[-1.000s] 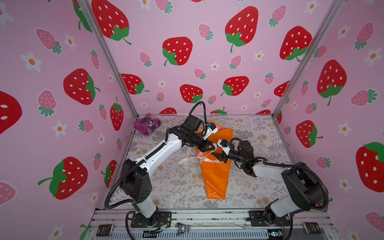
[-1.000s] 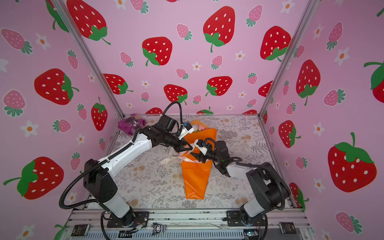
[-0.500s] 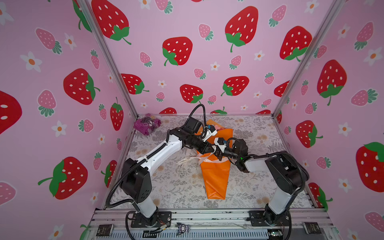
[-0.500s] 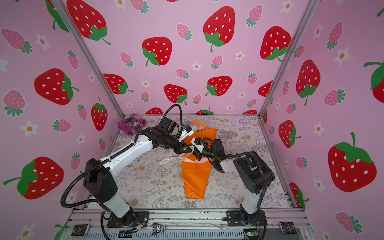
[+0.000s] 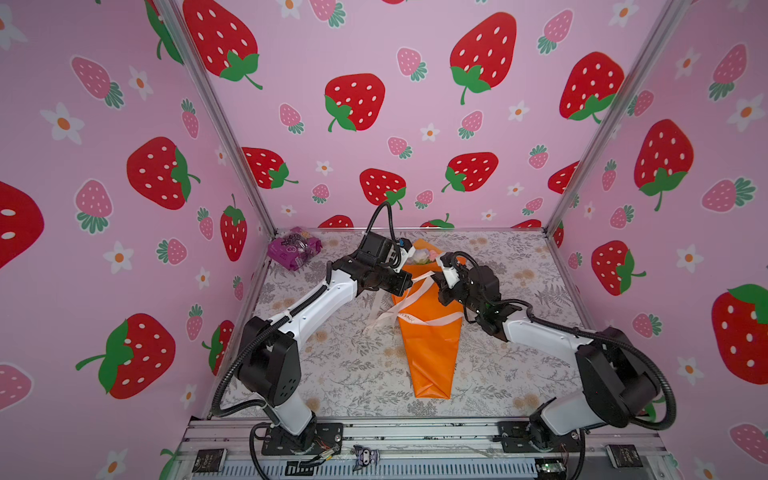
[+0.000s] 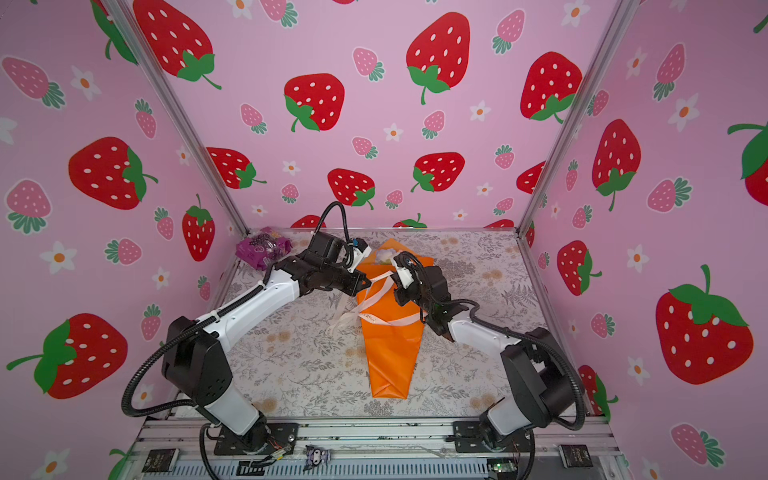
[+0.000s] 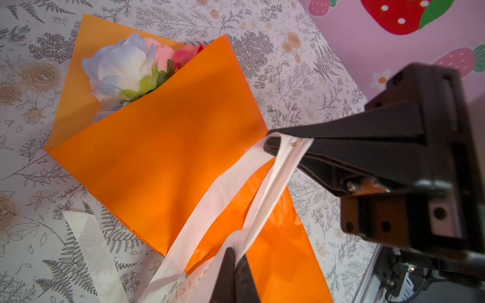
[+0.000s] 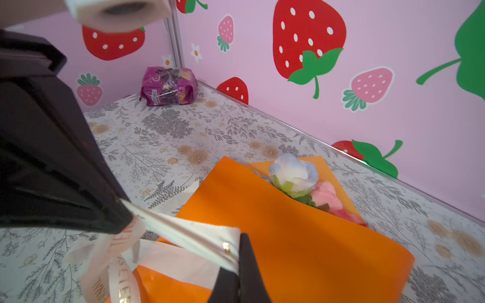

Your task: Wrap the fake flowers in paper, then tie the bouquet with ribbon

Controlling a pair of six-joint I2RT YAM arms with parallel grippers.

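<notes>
The bouquet (image 5: 430, 353) is laid flat on the tabletop (image 5: 332, 365), blooms toward the back wall (image 5: 415, 124). Across its long axis, the ribbon (image 7: 204, 210) is gripped by both the left pincer (image 5: 409, 281) and the right pincer (image 5: 437, 283), equally near.

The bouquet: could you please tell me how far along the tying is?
Done: the flowers sit wrapped in orange paper, with a white ribbon across it. In hand: left tool and right tool are both shut on the ribbon above the paper, tips close together. Left: no finished knot or bow shows; one end lies loose on the table.
</notes>
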